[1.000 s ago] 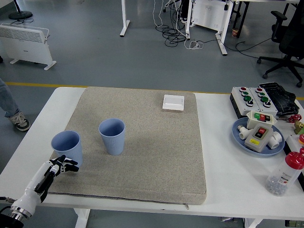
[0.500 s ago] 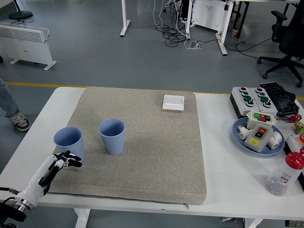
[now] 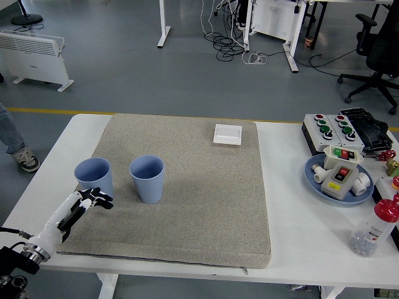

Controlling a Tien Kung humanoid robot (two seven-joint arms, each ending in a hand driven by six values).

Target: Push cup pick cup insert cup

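Two blue cups stood upright on the grey mat [image 3: 206, 199]: the left cup [image 3: 93, 176] near the mat's left edge, the right cup [image 3: 147, 178] just beside it, a gap between them. Left hand [image 3: 91, 199] sat at the near side of the left cup's base, fingers [image 3: 103, 202] loosely extended and gripping nothing; contact with the cup couldn't be confirmed.

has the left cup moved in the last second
Yes. The left cup has slid right and farther onto the mat, closing toward the ribbed cup, with the left hand behind it.
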